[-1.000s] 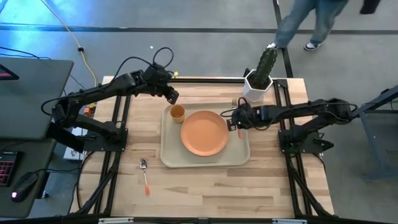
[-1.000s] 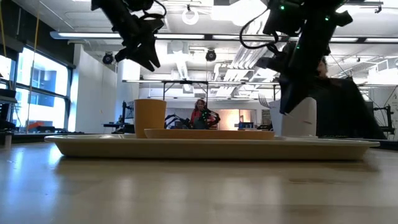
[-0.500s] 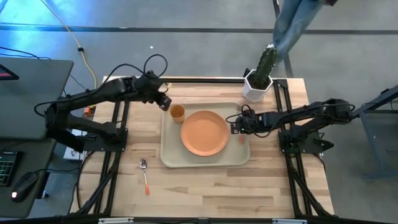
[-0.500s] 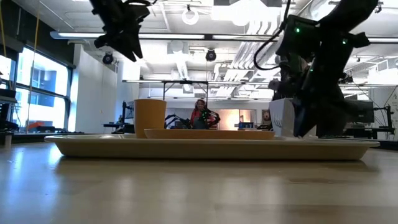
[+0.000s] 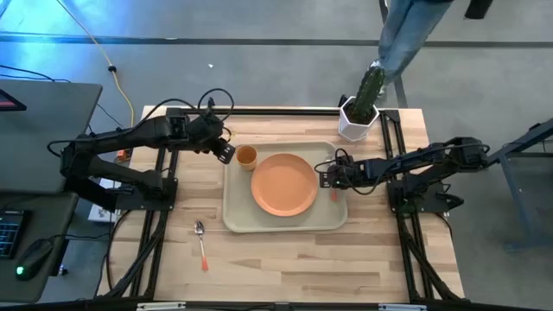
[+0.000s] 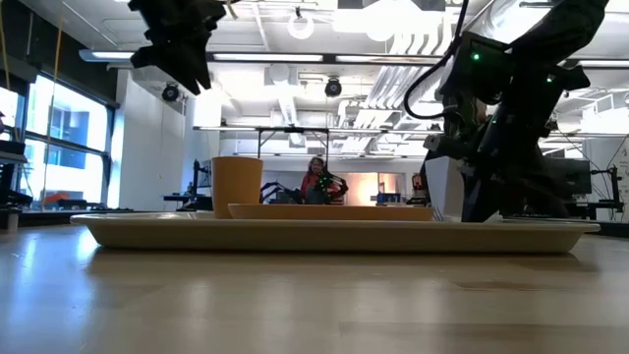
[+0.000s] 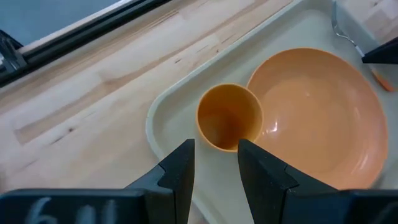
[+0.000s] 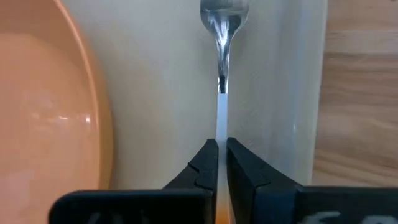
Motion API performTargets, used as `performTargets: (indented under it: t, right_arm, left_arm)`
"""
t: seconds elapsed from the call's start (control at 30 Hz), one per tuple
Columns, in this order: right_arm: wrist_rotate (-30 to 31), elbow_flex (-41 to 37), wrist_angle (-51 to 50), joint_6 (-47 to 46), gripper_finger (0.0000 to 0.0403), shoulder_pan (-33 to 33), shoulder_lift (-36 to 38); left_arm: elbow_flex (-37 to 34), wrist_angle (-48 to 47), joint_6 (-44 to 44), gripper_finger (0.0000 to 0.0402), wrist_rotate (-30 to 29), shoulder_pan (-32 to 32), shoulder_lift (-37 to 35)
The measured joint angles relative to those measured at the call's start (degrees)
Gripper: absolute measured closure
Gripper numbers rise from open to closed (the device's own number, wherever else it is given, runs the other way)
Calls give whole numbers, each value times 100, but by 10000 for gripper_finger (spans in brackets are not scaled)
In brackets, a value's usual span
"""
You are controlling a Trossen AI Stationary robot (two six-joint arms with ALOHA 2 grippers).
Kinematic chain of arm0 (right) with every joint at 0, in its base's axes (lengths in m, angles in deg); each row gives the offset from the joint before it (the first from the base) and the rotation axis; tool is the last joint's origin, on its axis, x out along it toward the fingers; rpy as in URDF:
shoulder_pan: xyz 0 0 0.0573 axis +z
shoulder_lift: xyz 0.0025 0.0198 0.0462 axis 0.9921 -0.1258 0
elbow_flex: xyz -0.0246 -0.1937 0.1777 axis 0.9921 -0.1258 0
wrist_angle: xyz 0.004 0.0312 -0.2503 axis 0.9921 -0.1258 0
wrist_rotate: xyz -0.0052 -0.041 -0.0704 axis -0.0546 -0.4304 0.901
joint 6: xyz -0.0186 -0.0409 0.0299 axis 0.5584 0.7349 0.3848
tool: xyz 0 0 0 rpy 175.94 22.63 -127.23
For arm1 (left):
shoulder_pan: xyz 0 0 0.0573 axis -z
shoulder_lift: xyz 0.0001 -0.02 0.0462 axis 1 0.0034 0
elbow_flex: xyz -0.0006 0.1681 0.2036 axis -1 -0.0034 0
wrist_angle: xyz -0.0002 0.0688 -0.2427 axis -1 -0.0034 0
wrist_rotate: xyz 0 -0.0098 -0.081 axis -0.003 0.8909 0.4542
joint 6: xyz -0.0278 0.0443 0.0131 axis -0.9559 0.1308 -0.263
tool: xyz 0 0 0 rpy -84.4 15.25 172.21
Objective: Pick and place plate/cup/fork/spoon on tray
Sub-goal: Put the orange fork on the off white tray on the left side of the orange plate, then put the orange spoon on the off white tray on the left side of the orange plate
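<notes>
The beige tray (image 5: 235,207) lies mid-table and holds the orange plate (image 5: 283,184) and the yellow-orange cup (image 5: 246,156). My right gripper (image 5: 328,178) is low over the tray's right side, between the plate and the rim, shut on the fork (image 8: 222,37). The fork's metal head points to the table's far edge. My left gripper (image 7: 216,168) is open and empty, above and just left of the cup (image 7: 228,118). The spoon (image 5: 200,242) lies on the bare table, near and left of the tray. My right gripper pinches the fork's thin handle (image 8: 221,121) between its two fingers, just behind the metal neck. The fingers come from above and lie across the handle. The orange handle end (image 5: 335,193) sticks out toward the near edge. Whether the fork rests on the tray I cannot tell.
A white pot with a green cactus (image 5: 360,111) stands at the table's far right corner. A person's legs (image 5: 406,34) show beyond the far edge. Bare wood lies along the table's near side.
My right gripper has gone down with the fork to the tray's right side. My left gripper has drawn back from above the cup toward the table's left and near side.
</notes>
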Motion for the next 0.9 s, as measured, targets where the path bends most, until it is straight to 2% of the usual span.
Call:
performTargets:
  t: [0.3,0.43,0.73,0.83,0.9]
  right_arm:
    - [-38,0,45,217,308,7,8]
    - [56,0,80,497,282,89,199]
    - [293,0,146,1239,274,230,1023]
    - [307,0,137,1428,274,296,1238]
    - [282,2,142,1535,274,376,1306]
  left_arm:
    - [0,-592,-630,291,-460,465,-290]
    - [0,-753,-1008,291,-708,837,-301]
    - [-18,-846,-1834,291,-988,1554,-200]
    - [-417,-773,-2340,291,-983,1945,-245]
    - [-850,-706,-2781,291,-577,2324,-288]
